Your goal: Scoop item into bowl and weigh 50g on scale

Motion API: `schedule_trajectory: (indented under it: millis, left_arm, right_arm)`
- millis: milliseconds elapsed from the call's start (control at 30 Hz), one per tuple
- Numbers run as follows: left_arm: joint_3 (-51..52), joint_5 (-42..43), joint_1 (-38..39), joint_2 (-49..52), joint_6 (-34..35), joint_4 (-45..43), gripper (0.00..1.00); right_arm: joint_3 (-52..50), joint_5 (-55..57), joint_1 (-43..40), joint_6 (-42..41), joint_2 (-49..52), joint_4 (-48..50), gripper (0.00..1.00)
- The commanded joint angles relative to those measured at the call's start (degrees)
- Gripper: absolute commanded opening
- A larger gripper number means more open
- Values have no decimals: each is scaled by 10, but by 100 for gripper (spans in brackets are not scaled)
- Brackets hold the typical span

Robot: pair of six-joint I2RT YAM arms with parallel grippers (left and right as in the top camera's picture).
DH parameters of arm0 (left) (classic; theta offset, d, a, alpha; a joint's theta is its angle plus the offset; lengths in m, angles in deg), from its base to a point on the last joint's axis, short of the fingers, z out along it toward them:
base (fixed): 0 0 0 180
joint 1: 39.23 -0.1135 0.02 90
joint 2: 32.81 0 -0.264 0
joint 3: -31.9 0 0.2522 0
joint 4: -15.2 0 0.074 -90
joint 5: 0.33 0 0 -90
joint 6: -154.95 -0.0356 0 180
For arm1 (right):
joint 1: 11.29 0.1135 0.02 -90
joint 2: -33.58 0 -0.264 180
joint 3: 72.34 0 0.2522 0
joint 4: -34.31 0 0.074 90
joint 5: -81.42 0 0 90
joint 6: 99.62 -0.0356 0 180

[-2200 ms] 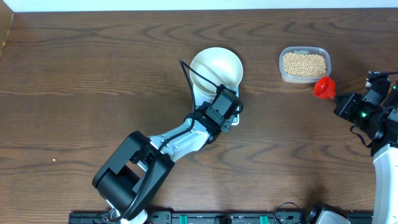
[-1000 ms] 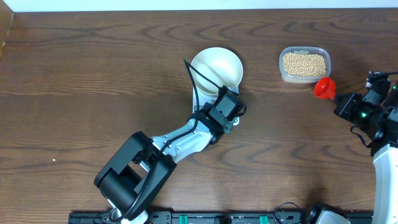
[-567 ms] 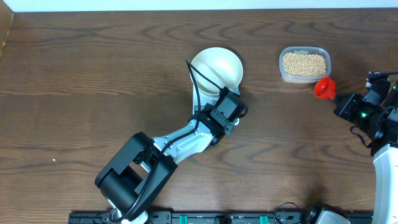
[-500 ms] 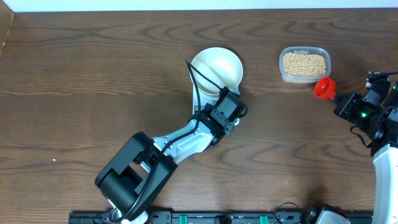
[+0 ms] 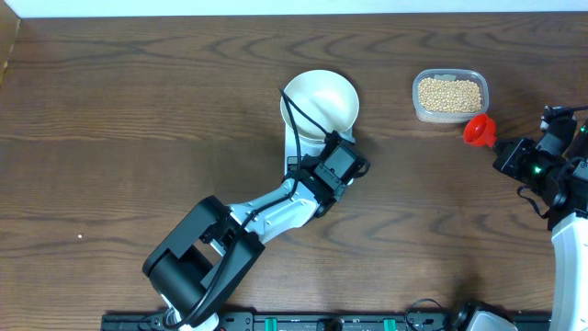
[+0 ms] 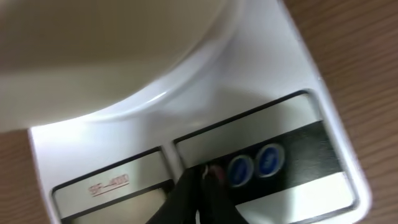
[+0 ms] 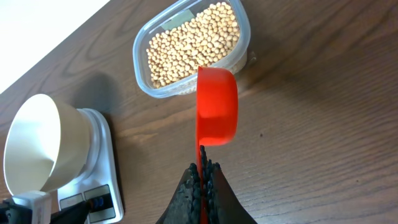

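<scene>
A dark wood-grain table (image 5: 138,110) bears the scale (image 6: 298,93), white band (image 5: 276,7) beyond it.

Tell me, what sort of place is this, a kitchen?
More likely a robotics lab bench than a kitchen: a left arm and right arm work at a wooden table, among a scale, white bowl, red scoop and beans in a clear tub.
</scene>
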State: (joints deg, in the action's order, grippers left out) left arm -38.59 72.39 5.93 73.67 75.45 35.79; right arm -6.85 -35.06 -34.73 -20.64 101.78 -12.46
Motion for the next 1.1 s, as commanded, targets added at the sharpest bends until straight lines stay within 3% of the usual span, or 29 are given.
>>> schedule_trajectory:
  millis: [0,267,467,1067]
  left_arm:
    - [31,0,-7,49,-2,19,7]
    - [30,3,-7,49,-2,-20,7]
    - [30,58,-7,49,-2,-16,7]
    - [30,83,-7,49,-2,-21,8]
  right_arm:
    - [10,0,-2,10,1,0,1]
    - [10,0,-2,10,1,0,1]
    - [10,0,-2,11,1,0,1]
    - [10,0,-2,11,1,0,1]
